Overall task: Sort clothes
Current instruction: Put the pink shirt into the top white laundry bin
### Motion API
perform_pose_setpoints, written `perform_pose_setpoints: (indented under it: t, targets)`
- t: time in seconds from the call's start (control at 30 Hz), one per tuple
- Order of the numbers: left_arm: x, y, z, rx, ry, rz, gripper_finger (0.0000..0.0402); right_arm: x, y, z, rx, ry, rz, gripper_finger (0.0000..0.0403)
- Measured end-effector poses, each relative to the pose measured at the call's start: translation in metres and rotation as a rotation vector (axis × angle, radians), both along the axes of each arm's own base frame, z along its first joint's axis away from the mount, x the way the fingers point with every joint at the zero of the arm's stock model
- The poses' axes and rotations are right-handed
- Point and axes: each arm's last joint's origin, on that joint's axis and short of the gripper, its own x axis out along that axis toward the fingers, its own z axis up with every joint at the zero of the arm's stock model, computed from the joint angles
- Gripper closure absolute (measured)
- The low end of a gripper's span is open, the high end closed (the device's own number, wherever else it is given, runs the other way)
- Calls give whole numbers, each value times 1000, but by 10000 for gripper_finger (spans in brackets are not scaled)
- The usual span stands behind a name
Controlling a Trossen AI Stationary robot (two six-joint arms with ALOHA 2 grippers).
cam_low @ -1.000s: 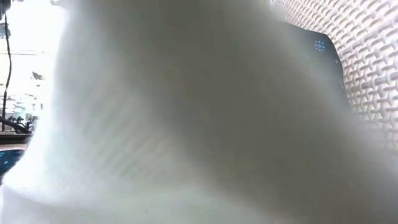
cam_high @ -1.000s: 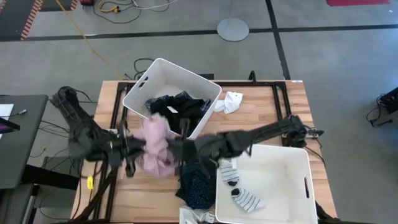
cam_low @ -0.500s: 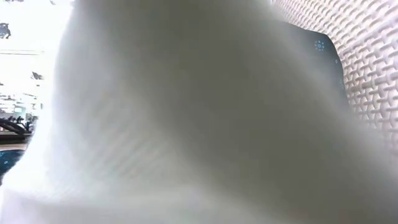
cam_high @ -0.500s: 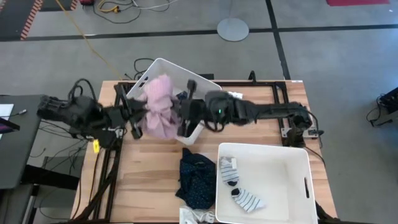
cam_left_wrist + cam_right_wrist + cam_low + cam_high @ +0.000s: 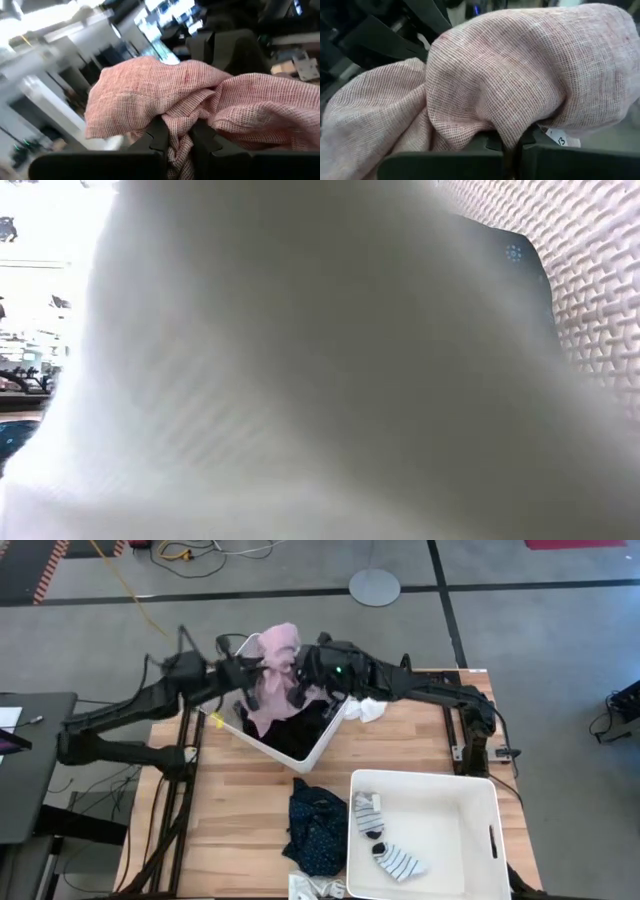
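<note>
You have the pink garment (image 5: 272,680) pinched from both sides: the left gripper (image 5: 250,690) and the right gripper (image 5: 300,688) each have their jaws clamped on its cloth. It hangs over the tilted bin (image 5: 290,745) at the surface's far left corner, with the black garment (image 5: 300,725) inside. A white sock (image 5: 372,708) lies just beside that bin. The navy dotted garment (image 5: 318,825) sits near the front edge, touching the second bin (image 5: 470,840), which holds socks (image 5: 385,845). White fabric (image 5: 300,380) covers the low view.
</note>
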Motion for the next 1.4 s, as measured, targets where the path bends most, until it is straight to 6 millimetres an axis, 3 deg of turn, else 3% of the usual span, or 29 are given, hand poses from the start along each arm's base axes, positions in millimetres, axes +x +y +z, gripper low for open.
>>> perform_pose_setpoints:
  t: [0.2,0.4,0.63,0.77,0.9,1.2,1.33,1.4]
  targets:
    - [14,56,-35,-256,92,-16,372,-13,-29,-23,244,142,-60,370]
    - [25,102,-87,-562,231,76,363,-27,-37,-37,376,287,-77,341]
    - [29,122,-113,-729,253,148,265,-30,-24,-47,361,434,-40,309]
    - [26,118,-104,-752,193,128,204,-25,-12,-44,312,424,15,291]
    - [16,107,-86,-756,124,74,170,-17,1,-38,241,378,79,277]
    - [-29,59,-28,-614,-45,-111,162,-1,19,-29,188,226,145,242]
    - [-49,32,-12,-573,-77,-229,162,12,15,-37,227,163,127,232]
    - [-57,19,-8,-565,-78,-275,162,22,12,-51,247,182,114,232]
